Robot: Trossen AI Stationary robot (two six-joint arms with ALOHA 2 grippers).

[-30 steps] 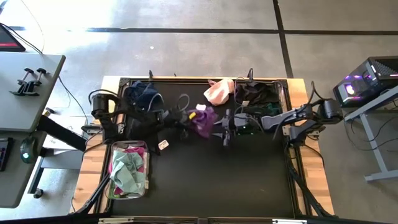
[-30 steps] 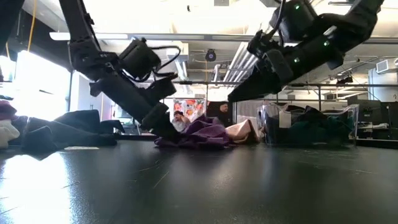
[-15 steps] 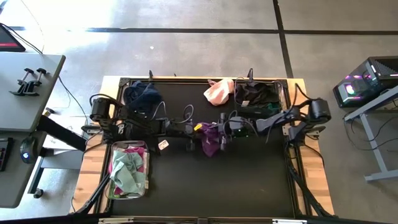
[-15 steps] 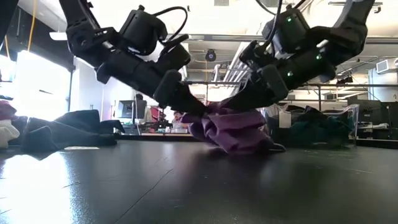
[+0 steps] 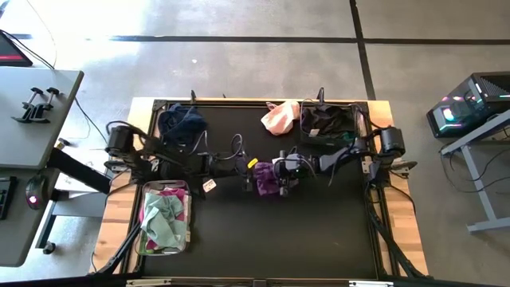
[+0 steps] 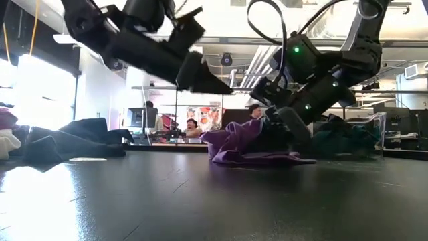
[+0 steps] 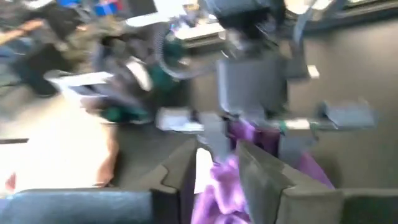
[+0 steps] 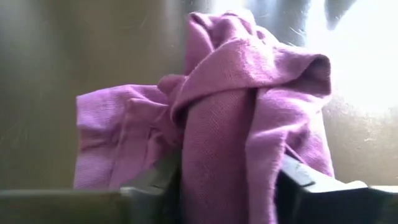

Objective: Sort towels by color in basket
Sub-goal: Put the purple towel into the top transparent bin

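The purple towel [image 5: 267,180] lies bunched in the middle of the table, its underside flat on the black top [image 6: 251,148]. My right gripper [image 5: 280,173] is shut on it from the table's right side. My left gripper [image 6: 217,82] hangs open above the towel's left edge and touches nothing; in its wrist view the purple towel [image 7: 217,186] shows past its spread fingers. More towels: a navy pile [image 5: 183,123], a pink one [image 5: 279,118], and teal and magenta ones in the basket [image 5: 163,219]. My right gripper pinches an upright fold of the purple towel [image 8: 217,155] between its two fingers [image 8: 298,183]; several layers are bunched there. The fingers slant down from the table's right side. The towel's lower part [image 6: 261,158] rests on the table, and the held part stands up.
A clear bin [image 5: 328,121] with dark and teal cloths stands at the far right corner. A small white tag [image 5: 209,185] lies left of centre. The near half of the table [image 5: 279,239] is bare but for the towel basket at the left. People sit in the room beyond the far edge [image 6: 190,127].
The purple towel moved slightly toward the near edge, between both grippers. It still lies on the table. My left gripper has let go and risen clear; my right gripper has come down onto the towel and holds it.
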